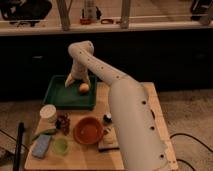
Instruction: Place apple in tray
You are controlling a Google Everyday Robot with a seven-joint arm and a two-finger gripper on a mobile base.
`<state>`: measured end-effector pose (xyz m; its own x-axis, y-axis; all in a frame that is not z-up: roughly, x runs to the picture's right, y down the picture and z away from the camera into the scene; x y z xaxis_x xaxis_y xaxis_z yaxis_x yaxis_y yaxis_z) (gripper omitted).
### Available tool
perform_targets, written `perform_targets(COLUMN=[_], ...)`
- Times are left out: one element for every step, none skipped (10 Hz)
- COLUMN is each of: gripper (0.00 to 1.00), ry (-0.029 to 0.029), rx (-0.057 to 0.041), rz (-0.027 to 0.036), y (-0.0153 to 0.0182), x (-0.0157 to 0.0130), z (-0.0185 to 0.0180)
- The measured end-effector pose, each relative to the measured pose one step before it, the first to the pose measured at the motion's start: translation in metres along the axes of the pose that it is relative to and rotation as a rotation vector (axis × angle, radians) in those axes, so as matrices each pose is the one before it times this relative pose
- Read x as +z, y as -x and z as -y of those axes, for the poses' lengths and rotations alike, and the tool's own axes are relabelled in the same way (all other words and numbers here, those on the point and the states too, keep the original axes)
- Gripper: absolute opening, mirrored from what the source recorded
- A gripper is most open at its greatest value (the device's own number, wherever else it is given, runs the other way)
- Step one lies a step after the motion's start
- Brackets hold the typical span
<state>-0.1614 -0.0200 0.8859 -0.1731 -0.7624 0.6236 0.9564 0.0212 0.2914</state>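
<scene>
Several small things are crowding the left end of the table: a blue object, a white tub, a pale green cup and something dark that I cannot make out. Behind them the tray is lying flat. The gripper is hanging over its right half, pointing down; how wide it is standing I cannot tell. The apple is resting in the tray, just beside the gripper on its right. Nearer me, the bowl is sitting upright. The arm is covering the table's right side, its lower end running out of view.
</scene>
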Motion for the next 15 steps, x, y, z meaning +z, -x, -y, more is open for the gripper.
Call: perform_targets(gripper=[0.8,0.8,0.8,0.8,0.8,0.8,0.8,0.8,0.8,0.8,0.8,0.8,0.8,0.8,0.8], ry=[0.00177,-0.00048,-0.00095,-0.00122,-0.00135,-0.00039,-0.00087,-0.0015,-0.00131,-0.00213,0.00072,0.00062,0.00028,0.00058,0.00007], rx=[-0.0034,-0.00299,-0.00239,-0.00168,-0.00204,-0.00137,-0.0012,-0.00207,-0.00101,-0.00044,0.00047,0.00051,0.00051,0.00077,0.00018], rz=[0.00427,0.00142,0.00035,-0.00062,-0.00066,-0.00052,-0.00131,-0.0003,0.00075,-0.00162,-0.00155,-0.00172,-0.00171,-0.00199,-0.00091], y=[0.00119,0.00055,0.00068,0.00066,0.00064,0.00065,0.00075,0.00113,0.00109,0.00145,0.0008,0.00091,0.00076,0.0009,-0.00019], x=[0.00049,0.00036,-0.00051,-0.00007,0.00011,-0.00009,-0.00026,0.00003,0.00064,0.00019,0.00016,0.00041,-0.00004,0.0001,-0.00033], z=[0.0002,0.00047,0.00046,-0.00021,0.00059,0.00011,0.00008,0.00065,0.00038,0.00082,0.00013,0.0005,0.00053,0.00056,0.00005])
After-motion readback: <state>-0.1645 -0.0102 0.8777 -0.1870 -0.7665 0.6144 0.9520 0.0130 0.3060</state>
